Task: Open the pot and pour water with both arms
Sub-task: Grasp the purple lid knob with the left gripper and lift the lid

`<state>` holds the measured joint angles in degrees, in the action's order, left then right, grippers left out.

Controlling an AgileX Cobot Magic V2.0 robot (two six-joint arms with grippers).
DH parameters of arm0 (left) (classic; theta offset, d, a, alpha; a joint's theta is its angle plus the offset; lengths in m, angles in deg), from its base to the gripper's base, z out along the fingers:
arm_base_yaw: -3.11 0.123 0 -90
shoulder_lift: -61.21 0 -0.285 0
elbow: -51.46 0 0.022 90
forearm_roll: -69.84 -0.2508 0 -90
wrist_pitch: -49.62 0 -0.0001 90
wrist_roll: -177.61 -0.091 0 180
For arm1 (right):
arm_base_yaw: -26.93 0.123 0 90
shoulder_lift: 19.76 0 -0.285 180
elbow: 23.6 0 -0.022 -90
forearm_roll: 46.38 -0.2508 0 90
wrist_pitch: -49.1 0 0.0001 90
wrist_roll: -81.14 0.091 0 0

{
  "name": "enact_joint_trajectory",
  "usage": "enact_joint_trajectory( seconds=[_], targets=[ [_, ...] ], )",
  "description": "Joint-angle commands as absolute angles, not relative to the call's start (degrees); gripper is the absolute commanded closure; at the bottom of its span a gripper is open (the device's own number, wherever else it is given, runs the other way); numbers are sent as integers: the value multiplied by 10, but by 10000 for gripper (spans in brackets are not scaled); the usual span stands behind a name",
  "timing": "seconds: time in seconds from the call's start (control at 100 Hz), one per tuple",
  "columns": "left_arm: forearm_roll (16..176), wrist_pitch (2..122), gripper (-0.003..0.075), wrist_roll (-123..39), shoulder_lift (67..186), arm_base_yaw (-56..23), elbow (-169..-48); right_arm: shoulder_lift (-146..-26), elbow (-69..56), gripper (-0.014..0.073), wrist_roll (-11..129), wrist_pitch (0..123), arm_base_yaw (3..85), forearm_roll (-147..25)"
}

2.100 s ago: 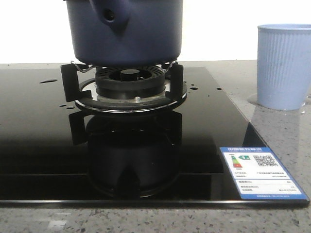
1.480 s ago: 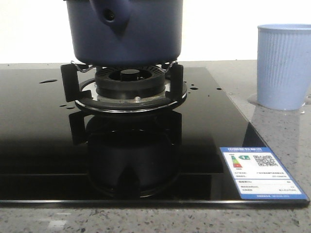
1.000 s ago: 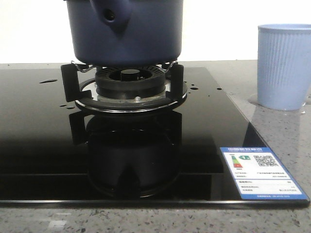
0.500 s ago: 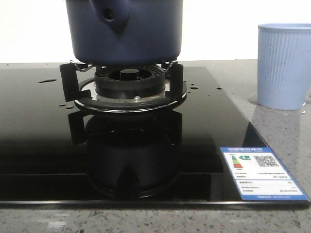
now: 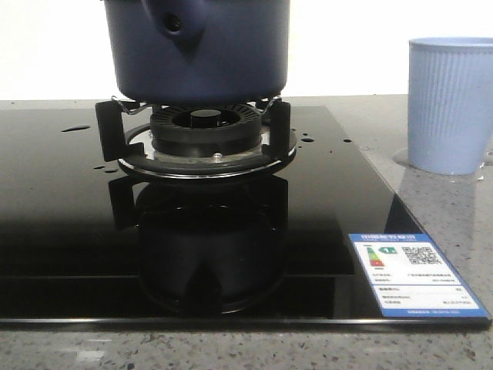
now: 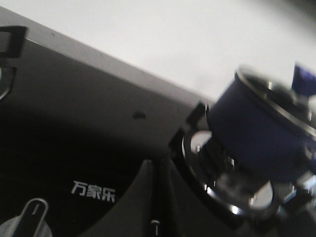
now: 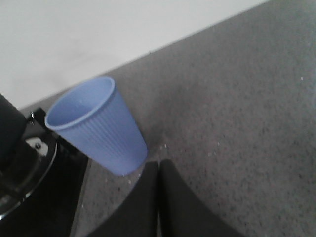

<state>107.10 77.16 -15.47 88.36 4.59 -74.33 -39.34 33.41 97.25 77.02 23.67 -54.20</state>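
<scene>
The dark navy pot (image 5: 199, 48) sits on the burner stand (image 5: 206, 139) at the back middle of the black cooktop, its handle stub with the small hole facing the front camera. Its top is cut off in the front view. The left wrist view shows the pot (image 6: 256, 133) blurred, off to one side of my left gripper (image 6: 157, 165), which is shut on nothing above the black glass. My right gripper (image 7: 158, 164) is shut and empty over the grey counter, close beside the pale blue ribbed cup (image 7: 96, 129). Neither gripper appears in the front view.
The pale blue cup (image 5: 449, 104) stands upright on the grey stone counter to the right of the cooktop (image 5: 69, 231). A blue and white energy label (image 5: 414, 275) is stuck at the cooktop's front right corner. A stove knob (image 6: 27, 219) shows near my left gripper.
</scene>
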Motion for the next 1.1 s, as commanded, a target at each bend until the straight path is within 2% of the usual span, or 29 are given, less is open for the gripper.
enact_joint_trajectory(
  seconds=[0.0,0.19,0.35,0.45,0.55,0.71,0.8,0.85,0.91,1.0,1.09],
  targets=[
    [1131,801,738,-244,961,34,-804,-460,260,660,966,847,243,-541],
    [1369,891,738,-514,1084,-21,-875,-561,161,668,909,1019,261,-590],
    [1511,1014,738,-683,1174,-28,-923,-608,125,668,774,1070,276,-796],
    [1563,1063,738,-747,1219,-27,-947,-621,123,668,679,1068,276,-909],
    [1575,1072,738,-791,1254,-27,-971,-622,122,668,577,1044,276,-945],
    [1580,1086,724,-899,1295,-27,-1004,-622,117,667,544,970,276,-945],
    [1585,1097,620,-978,1309,-27,-1018,-622,117,667,524,934,276,-945],
    [1588,1097,521,-1007,1314,-27,-1025,-622,117,655,492,923,276,-945],
    [1594,1093,365,-1047,1323,-27,-1032,-622,117,607,467,916,276,-945],
    [1624,1084,171,-1089,1338,-27,-1038,-622,117,456,454,910,276,-945],
    [1669,1065,89,-1092,1356,-27,-1044,-622,117,231,454,897,276,-945]
  ],
)
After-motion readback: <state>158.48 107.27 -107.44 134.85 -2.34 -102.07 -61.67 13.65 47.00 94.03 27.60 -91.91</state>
